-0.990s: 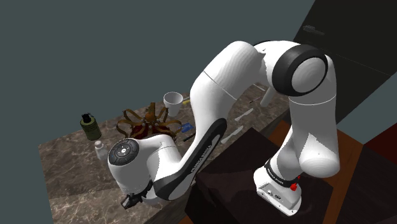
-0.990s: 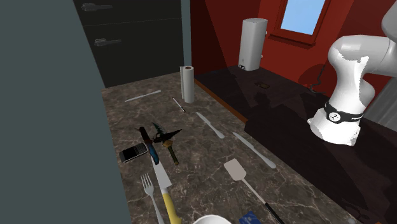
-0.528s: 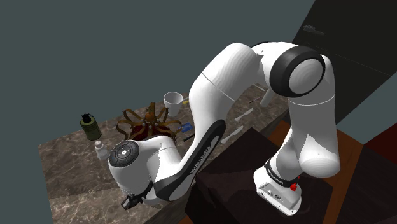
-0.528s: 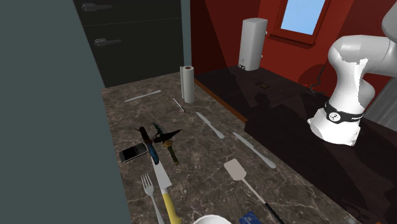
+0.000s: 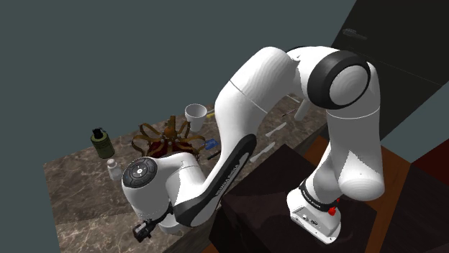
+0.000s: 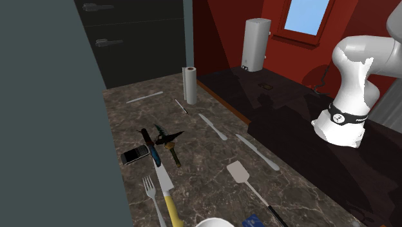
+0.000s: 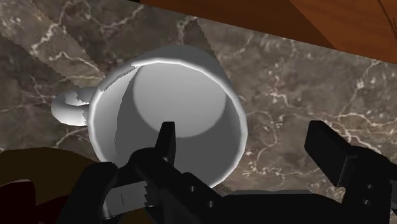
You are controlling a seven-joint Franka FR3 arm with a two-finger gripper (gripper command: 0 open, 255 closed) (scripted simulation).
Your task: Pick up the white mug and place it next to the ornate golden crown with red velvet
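Observation:
A white mug [image 7: 172,83] stands upright on the dark marble counter [image 7: 286,95], directly under my gripper [image 7: 248,149]. The gripper is open. One finger [image 7: 167,137] hangs over the mug's mouth, the other [image 7: 331,149] stands well outside its wall, and neither presses it. A dark brown and red shape [image 7: 25,184] lies close beside the mug. In the shoulder view the gripper [image 5: 144,230] is low by the counter's near edge. There the golden crown [image 5: 165,139] sits mid-counter with a white mug [image 5: 196,115] just beyond it.
A green bottle [image 5: 102,142] and a small white bottle [image 5: 112,167] stand toward the shoulder view's left. A paper roll [image 6: 189,84], fork [image 6: 151,193], spatula [image 6: 238,173], phone [image 6: 135,155] and knives are spread over the counter. The counter's edge and wooden floor [image 7: 286,19] lie close behind the mug.
The fingers were shut and now stand apart; in the shoulder view the black hand looks wider. The arm has barely moved, and the second exterior view is unchanged.

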